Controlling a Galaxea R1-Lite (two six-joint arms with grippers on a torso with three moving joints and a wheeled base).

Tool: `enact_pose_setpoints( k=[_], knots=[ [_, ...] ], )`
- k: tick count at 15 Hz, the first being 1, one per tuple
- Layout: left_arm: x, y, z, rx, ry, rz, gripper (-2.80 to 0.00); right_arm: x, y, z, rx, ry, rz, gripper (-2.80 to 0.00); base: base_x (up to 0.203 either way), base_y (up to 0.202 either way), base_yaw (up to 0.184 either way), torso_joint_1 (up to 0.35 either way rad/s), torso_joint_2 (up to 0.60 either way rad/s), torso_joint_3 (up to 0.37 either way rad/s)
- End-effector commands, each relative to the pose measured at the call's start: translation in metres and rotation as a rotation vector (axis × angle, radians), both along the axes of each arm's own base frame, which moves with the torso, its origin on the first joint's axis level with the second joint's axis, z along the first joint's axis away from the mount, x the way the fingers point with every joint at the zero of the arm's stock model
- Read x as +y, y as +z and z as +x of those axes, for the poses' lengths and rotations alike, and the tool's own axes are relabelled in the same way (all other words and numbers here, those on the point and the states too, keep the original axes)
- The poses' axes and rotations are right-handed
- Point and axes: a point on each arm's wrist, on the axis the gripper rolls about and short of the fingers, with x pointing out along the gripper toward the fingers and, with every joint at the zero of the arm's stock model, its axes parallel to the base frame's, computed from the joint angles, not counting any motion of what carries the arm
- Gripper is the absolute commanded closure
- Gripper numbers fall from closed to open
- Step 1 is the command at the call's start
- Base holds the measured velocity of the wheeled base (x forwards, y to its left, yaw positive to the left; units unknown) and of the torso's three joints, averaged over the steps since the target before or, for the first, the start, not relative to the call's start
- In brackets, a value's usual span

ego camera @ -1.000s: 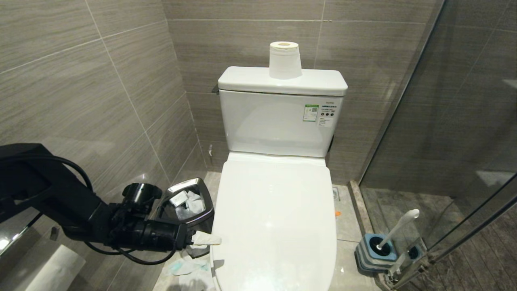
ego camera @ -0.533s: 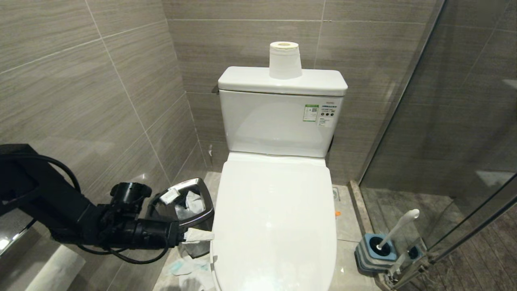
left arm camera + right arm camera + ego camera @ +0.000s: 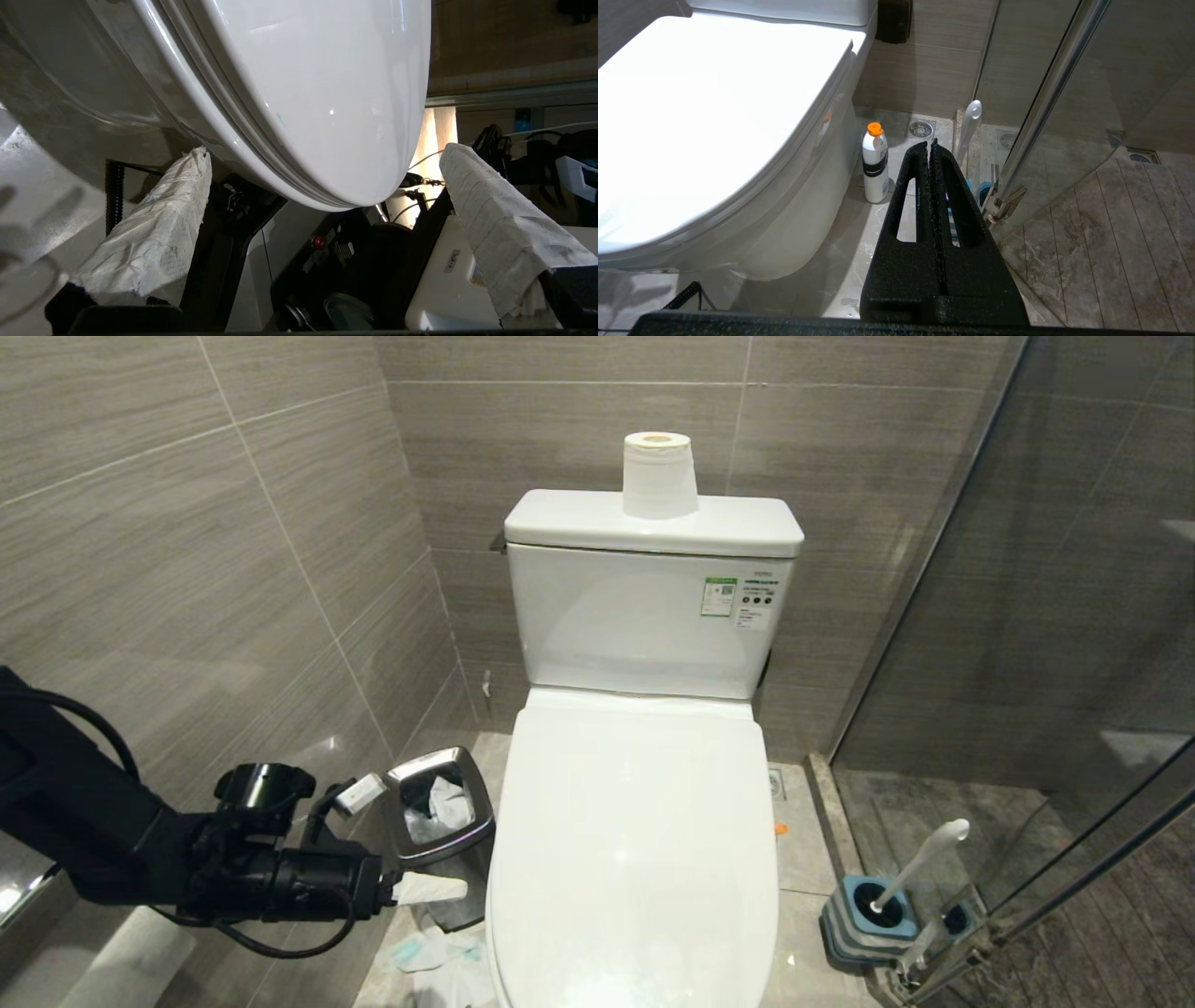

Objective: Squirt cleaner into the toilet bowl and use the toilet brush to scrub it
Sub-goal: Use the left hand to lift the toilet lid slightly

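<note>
The white toilet has its lid (image 3: 635,840) down, so the inside of the toilet bowl is hidden; its outer wall (image 3: 794,224) shows in the right wrist view. My left gripper (image 3: 455,889) hangs low, just left of the lid's front edge, open and holding nothing. Its tissue-wrapped fingers (image 3: 159,224) stand wide apart below the lid's rim (image 3: 327,140). The toilet brush (image 3: 920,861) leans in its grey-and-blue holder (image 3: 864,919) on the floor at the right. A white cleaner bottle (image 3: 875,163) with an orange cap stands beside the toilet's base. My right gripper (image 3: 929,143) is shut and empty, above the floor near the bottle.
A steel waste bin (image 3: 439,807) with paper in it stands left of the toilet, crumpled tissues (image 3: 439,961) on the floor before it. A toilet roll (image 3: 659,474) sits on the tank. A glass shower partition (image 3: 1027,663) closes off the right side; tiled walls stand left and behind.
My left arm has drawn back to the left, away from the lid's edge, which its fingertip reached a second ago. The lid stays down. The right arm has not moved.
</note>
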Motion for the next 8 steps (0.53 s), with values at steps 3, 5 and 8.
enact_pose_setpoints(
  k=[3,5,8],
  knots=[
    [0.0013,0.0036,-0.008,0.054,-0.003,0.002,-2.8,0.0,-0.0005,0.0001,0.001,0.0,0.0,0.0,0.0,0.0,0.0,0.0,0.0,0.0],
    [0.0026,0.0078,-0.011,0.021,-0.017,0.009,-2.8,0.0,-0.0004,0.0001,0.002,0.0,0.0,0.0,0.0,0.0,0.0,0.0,0.0,0.0],
    [0.0026,0.01,-0.0126,0.012,-0.024,0.012,-2.8,0.0,-0.0005,0.0,0.001,0.0,0.0,0.0,0.0,0.0,0.0,0.0,0.0,0.0]
  ],
)
